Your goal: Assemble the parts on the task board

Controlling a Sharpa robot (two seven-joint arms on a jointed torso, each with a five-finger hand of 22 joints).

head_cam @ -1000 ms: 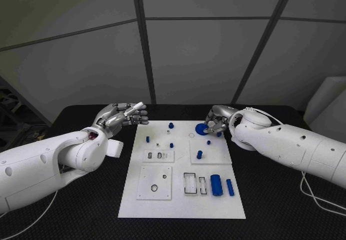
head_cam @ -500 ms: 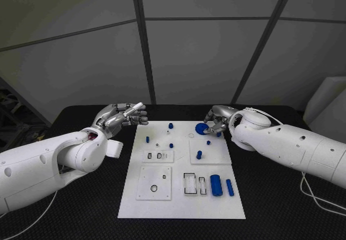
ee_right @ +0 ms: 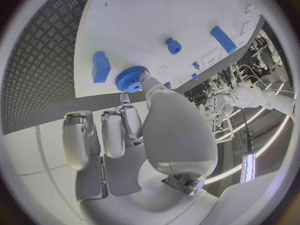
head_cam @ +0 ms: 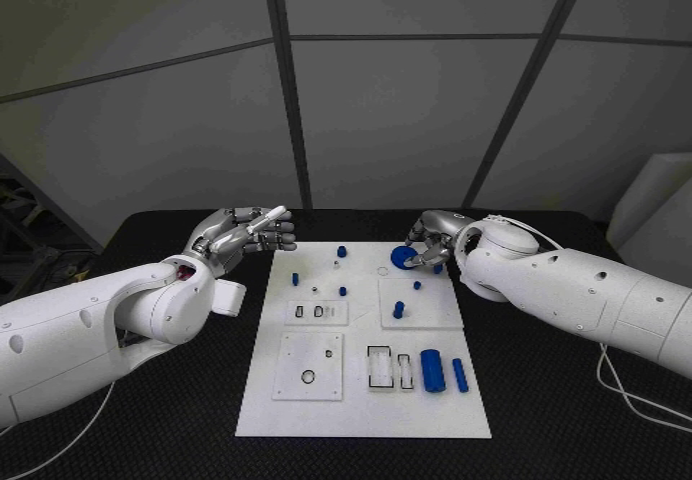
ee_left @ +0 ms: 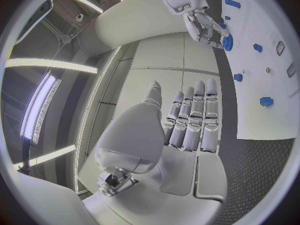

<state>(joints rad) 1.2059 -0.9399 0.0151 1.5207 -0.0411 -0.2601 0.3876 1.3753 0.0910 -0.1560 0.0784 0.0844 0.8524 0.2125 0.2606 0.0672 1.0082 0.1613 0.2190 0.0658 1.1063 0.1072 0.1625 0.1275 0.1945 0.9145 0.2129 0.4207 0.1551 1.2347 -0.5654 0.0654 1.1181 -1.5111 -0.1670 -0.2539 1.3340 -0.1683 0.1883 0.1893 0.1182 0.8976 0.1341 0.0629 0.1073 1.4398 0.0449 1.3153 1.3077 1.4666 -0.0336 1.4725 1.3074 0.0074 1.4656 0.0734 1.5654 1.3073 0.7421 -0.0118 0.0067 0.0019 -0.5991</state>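
Pinching blue gear (head_cam: 402, 257) w/ right hand (head_cam: 433, 238) (over task board (head_cam: 368, 400)); left hand (head_cam: 238, 232) empty, fingers apart.

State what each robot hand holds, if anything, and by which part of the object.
The right hand pinches the blue gear by its toothed rim and face, above the task board. The left hand holds nothing.

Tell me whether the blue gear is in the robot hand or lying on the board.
In the hand: the right robot hand pinches the blue gear over the white board's far end; the right wrist view shows fingertips on it.
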